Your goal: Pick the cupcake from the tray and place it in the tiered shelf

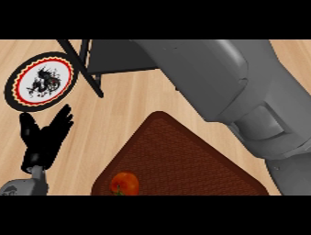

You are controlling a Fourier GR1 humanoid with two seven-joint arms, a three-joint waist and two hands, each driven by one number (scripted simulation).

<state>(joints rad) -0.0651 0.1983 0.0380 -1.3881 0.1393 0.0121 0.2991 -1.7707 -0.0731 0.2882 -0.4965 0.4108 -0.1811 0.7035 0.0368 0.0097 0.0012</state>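
The left hand point(44, 137) shows near the surface's left edge, fingers straight and spread, pointing up and away from the robot, thumb set apart to the left. Its short grey wrist comes in from the lower left corner of the view. The right forearm point(252, 92) (a broad grey bulk filling much of the right half) stretches from the lower right toward the surface's far edge. The right hand itself is out of sight.

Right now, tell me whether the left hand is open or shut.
Open. The left hand shows at the lower left with fingers straight and spread, pointing up toward the plate, holding nothing.
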